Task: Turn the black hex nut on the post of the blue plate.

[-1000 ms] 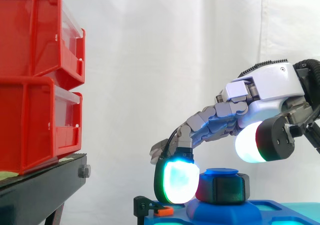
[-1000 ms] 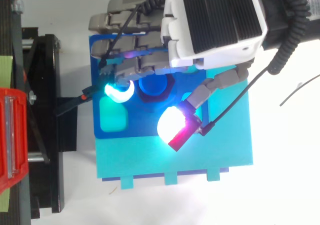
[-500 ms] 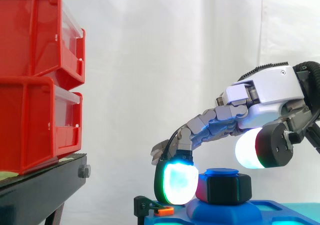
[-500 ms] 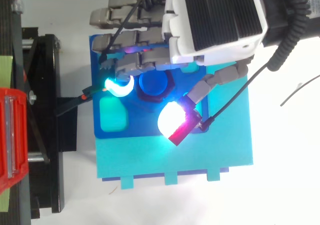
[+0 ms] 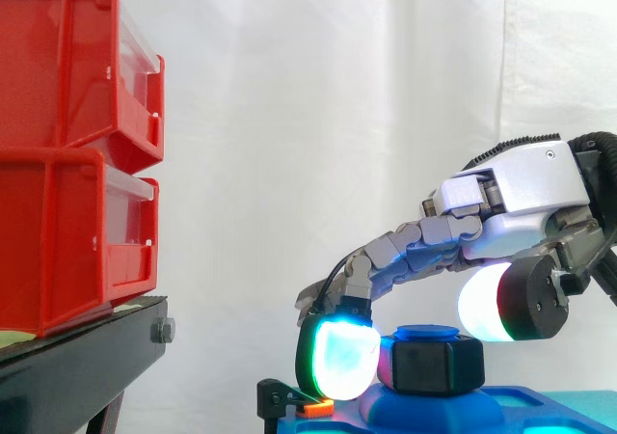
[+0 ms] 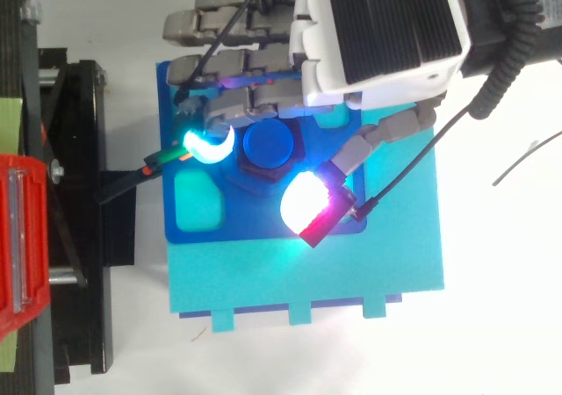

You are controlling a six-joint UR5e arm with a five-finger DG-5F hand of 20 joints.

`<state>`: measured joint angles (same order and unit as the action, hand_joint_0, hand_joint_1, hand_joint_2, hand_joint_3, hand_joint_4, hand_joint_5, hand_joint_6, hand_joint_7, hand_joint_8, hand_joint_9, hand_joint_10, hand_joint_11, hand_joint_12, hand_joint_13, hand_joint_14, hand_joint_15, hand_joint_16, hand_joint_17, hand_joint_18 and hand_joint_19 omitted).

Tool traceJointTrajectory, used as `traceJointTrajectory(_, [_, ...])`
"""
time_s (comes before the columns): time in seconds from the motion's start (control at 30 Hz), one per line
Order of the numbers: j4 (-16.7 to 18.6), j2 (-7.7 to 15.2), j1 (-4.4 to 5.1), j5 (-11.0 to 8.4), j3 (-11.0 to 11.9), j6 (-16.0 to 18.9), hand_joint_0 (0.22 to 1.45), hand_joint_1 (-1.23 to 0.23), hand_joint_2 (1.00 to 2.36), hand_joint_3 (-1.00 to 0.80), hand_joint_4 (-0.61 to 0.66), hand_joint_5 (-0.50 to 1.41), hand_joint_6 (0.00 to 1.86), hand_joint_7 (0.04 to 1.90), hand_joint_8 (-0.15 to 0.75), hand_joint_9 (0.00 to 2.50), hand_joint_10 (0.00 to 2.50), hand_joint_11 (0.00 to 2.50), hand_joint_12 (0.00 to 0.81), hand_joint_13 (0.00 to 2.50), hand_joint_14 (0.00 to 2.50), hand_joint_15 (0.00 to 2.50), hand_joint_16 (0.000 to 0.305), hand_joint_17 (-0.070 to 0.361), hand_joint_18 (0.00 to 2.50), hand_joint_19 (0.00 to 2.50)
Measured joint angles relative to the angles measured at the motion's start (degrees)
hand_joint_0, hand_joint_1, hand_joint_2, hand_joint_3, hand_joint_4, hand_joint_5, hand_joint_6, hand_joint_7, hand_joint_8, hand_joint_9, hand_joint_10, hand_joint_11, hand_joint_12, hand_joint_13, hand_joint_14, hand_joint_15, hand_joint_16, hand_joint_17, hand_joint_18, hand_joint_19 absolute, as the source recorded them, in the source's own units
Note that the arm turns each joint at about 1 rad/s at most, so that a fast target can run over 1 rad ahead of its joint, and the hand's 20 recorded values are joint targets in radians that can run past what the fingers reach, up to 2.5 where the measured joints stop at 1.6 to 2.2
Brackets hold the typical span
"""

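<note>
Far out past the fingertips, two red plastic bins [image 5: 67, 164] sit stacked on a black metal stand [image 5: 82, 366] before a white cloth curtain [image 5: 318, 116], well apart from the hand. Just below the lowest fingertip, a small black clip with an orange tip [image 5: 310, 407] juts from the edge of the blue plastic plate [image 6: 211, 224]. That plate lies under the fingers, on a larger turquoise board [image 6: 299, 281] that serves as the surface. The grey and white robot hand [image 6: 378, 26] reaches across the plate with its fingers gently bent downward and spread fairly wide from the thumb. One finger's pad [image 5: 337, 357], glowing cyan and green, touches the side of the black hex nut [image 5: 431, 365] that faces away from the palm. The nut sits low on the round blue post [image 6: 268, 143], directly beneath the arched fingers, with the post's flat cap showing above it. On the palm side of the nut, the thumb's pad [image 5: 482, 304] glows white with a red edge. In the side view it hangs higher than the nut, and in the top view it lies close beside the nut's corner; nothing is clasped between thumb and fingers.
</note>
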<state>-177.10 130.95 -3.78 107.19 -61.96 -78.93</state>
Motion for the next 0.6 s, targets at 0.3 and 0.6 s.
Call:
traceJointTrajectory(0.3, [0.1, 0.0, -0.06, 0.04, -0.1, 0.0, 0.47, -0.36, 1.0, -0.5, 0.17, -0.19, 0.5, 0.89, 0.207, 0.28, 0.0, 0.06, 0.319, 0.06, 0.0, 0.06, 0.053, 0.12, 0.0, 0.24])
traceJointTrajectory(0.6, [0.6, 0.0, -0.03, 0.87, -0.1, 0.0, 0.37, -0.64, 1.0, -0.5, 0.25, -0.19, 0.5, 0.98, 0.247, 0.29, 0.0, 0.11, 0.363, 0.08, 0.0, 0.06, 0.064, 0.145, 0.0, 0.24])
